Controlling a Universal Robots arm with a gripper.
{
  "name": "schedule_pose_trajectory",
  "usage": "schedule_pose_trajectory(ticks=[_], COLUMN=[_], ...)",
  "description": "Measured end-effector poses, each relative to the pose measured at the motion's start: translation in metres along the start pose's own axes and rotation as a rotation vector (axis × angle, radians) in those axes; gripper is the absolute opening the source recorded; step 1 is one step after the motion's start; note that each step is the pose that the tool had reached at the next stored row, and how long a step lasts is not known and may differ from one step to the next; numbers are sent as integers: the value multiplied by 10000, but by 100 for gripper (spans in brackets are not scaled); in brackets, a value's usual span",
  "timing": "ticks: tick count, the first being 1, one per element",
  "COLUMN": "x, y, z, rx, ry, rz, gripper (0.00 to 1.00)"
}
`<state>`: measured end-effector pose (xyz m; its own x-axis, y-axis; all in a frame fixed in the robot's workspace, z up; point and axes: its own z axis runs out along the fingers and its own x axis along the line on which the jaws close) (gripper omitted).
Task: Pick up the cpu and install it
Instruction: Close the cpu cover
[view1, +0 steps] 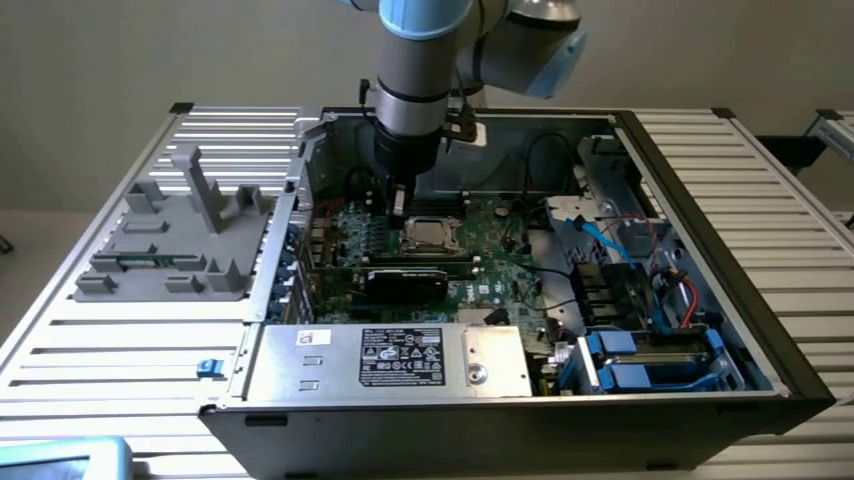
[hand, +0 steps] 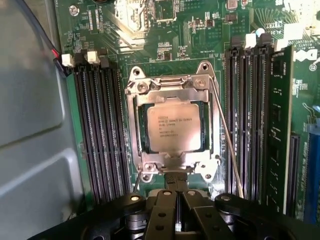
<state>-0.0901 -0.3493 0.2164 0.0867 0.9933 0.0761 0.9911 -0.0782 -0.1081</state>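
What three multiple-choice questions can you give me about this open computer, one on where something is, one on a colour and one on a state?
1. Where is the cpu?
A. In the socket on the board, inside the metal frame
B. On the grey stand outside the case
C. Between the jaws

2. What colour is the motherboard?
A. Red
B. Green
C. White

3. How do the jaws stand?
A. Wide open over the cpu
B. Clamped on the cpu
C. Shut, with the cpu not in them

Answers:
1 A: its silver top lies within the metal frame.
2 B: the board around the socket is green.
3 C: the jaws meet in the wrist view, and the cpu lies apart from them in the socket.
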Motion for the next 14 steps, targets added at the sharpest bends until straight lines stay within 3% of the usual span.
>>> schedule_pose_trajectory(ticks=[6,14], x=[13,39], y=[-114,-167], z=[-263,-619], rx=[1,0], ry=[-1,0], rz=[0,0], gripper=[11,11])
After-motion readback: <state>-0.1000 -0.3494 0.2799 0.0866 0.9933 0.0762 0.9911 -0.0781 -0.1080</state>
